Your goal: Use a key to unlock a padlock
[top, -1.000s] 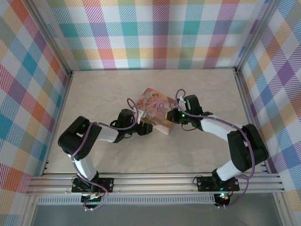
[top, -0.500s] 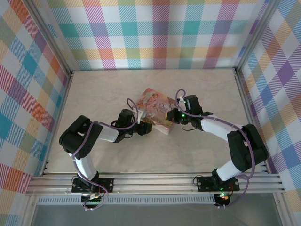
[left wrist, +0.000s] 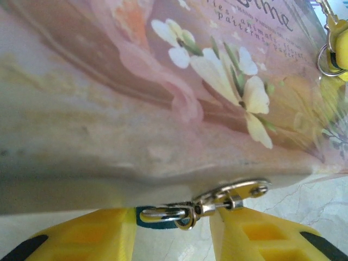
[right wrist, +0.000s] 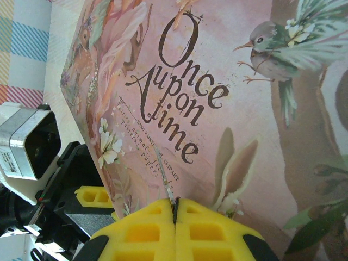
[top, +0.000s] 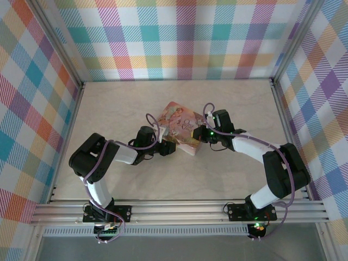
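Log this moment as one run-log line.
left gripper: jaws either side of padlock at tin edge | right gripper: jaws shut on key over tin lid | key not yet in padlock

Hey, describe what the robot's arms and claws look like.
The left arm and right arm have white links and bulky black joints, with purple cables looping along them. A green light glows on the right arm. The left claw and right claw have blocky yellow fingers with square recesses and black patches.
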`<state>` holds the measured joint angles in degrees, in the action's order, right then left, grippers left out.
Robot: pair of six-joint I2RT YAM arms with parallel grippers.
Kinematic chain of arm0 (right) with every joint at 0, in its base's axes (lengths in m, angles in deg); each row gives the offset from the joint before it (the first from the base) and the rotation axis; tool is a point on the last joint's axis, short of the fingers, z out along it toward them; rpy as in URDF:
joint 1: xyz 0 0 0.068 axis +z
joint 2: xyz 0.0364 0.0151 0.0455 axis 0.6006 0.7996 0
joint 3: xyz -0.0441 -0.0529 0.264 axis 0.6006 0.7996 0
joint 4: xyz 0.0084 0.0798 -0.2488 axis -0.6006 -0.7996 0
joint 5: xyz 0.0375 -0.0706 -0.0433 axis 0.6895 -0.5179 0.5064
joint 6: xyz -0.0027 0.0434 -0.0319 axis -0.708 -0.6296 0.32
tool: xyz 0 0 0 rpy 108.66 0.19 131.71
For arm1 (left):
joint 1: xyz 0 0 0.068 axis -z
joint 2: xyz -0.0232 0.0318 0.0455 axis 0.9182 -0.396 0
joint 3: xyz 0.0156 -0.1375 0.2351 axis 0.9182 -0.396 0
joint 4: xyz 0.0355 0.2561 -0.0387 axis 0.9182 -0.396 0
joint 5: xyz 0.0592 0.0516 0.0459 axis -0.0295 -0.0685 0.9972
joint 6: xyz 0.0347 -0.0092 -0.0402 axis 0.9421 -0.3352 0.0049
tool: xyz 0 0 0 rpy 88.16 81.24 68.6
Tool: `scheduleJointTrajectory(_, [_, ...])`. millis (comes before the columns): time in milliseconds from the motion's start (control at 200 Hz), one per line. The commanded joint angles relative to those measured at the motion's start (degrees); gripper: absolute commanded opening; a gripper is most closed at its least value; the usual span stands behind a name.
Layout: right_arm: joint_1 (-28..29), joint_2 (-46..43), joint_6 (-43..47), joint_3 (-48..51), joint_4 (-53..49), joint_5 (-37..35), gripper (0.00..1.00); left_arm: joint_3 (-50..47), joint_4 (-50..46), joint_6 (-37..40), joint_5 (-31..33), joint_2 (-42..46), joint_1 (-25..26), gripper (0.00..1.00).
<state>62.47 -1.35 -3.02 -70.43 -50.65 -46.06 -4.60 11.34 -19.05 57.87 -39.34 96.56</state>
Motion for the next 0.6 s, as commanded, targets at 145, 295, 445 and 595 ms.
scheduleJointTrajectory(145, [0.5, 0.3, 0.3, 1.4, -5.6, -1.3, 0.02, 1.0, 3.5, -0.7, 2.6, -0.7, 0.8, 0.41])
scheduleJointTrajectory(295, [0.5, 0.4, 0.3, 1.5, -5.5, -1.5, 0.02, 1.2, 3.5, -0.6, 3.6, -0.9, 1.3, 0.41])
scheduleJointTrajectory(445, [0.6, 0.5, 0.2, 1.5, -5.5, -1.4, 0.02, 1.3, 3.2, -0.6, 5.0, -1.2, 2.2, 0.41])
scheduleJointTrajectory(595, [0.8, 0.5, 0.2, 1.5, -5.3, -1.4, 0.01, 1.8, 2.6, -0.6, 6.4, -1.7, 3.0, 0.40])
